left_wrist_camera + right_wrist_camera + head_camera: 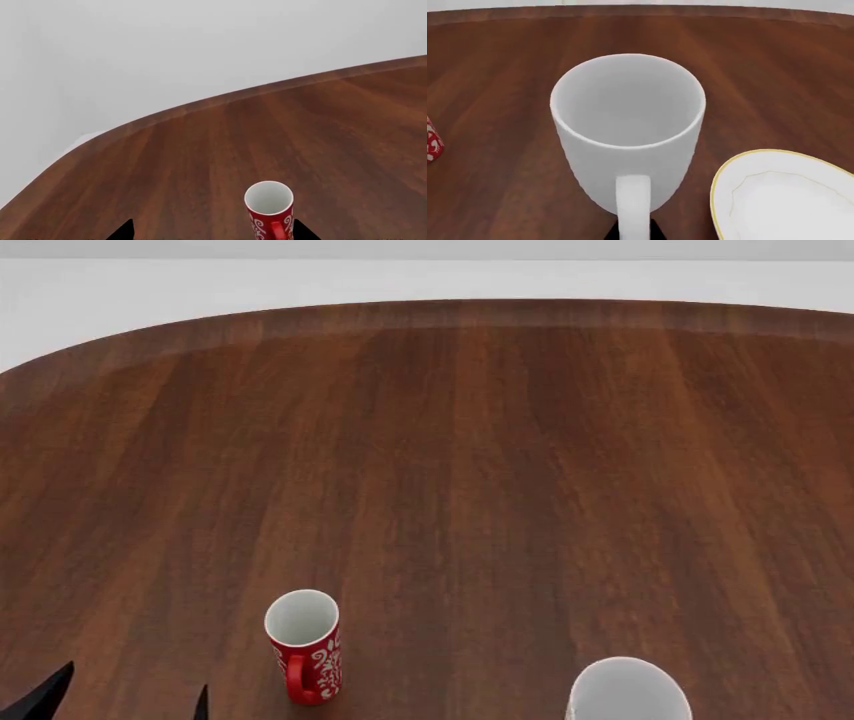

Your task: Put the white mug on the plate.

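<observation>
- The left end effector shows only as two dark fingertips at the near edge of the head view, with a clear gap between them and nothing inside, so it stands spread.
- In the left wrist view the same dark tips sit at the frame's edge, one on either side of the red mug and not touching it.
- The right end effector is mostly hidden: only dark slivers appear on each side of the white mug's handle, so it pinches the handle.
- The white mug is held upright above the brown wooden worktop, mouth open upward and empty.
- The plate, white with a thin gold rim, lies flat on the worktop just beside the white mug, a narrow strip of wood showing between them.
- In the head view the white mug's rim shows at the near right edge, with the red mug, patterned with white swirls, upright to its left and well apart.
- The worktop's far edge curves against a pale grey wall.
</observation>
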Available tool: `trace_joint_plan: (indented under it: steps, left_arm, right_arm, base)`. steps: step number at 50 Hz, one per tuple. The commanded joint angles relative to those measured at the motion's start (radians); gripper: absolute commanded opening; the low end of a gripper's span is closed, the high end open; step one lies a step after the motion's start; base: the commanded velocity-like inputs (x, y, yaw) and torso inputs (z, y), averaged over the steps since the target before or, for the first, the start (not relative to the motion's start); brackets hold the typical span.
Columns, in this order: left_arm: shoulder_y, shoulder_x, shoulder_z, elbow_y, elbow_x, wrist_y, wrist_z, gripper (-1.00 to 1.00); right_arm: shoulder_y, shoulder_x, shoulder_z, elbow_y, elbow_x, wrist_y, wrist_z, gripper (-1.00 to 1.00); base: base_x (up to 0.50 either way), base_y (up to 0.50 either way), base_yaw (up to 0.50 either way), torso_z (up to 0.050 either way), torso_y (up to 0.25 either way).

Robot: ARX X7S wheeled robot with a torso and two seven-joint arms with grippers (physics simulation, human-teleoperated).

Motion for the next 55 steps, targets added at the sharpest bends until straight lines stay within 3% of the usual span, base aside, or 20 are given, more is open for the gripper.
trace_joint_plan:
  steps: [1, 21, 55]
  left_arm:
    - [-0.006, 0.001, 0.009, -0.018, -0.001, 0.007, -0.004, 1.0]
    - [-0.028, 0.004, 0.035, -0.04, -0.001, 0.003, -0.007, 1.0]
    - [-0.05, 0.0, 0.072, -0.042, 0.006, -0.01, -0.019, 1.0]
  right_arm:
    - [-0.083, 0.023, 0.032, -0.142, -0.013, -0.005, 0.055, -1.0]
    - [-0.249, 0.047, 0.162, -0.267, 0.025, -0.086, 0.145, -1.0]
    - [-0.219, 0.036, 0.259, -0.038, 0.115, -0.214, 0.102, -1.0]
  base:
    - [0.0, 0.0, 0.0, 0.0, 0.0]
    - [0.0, 0.0, 0.0, 0.0, 0.0]
    - [0.0, 0.0, 0.0, 0.0, 0.0]
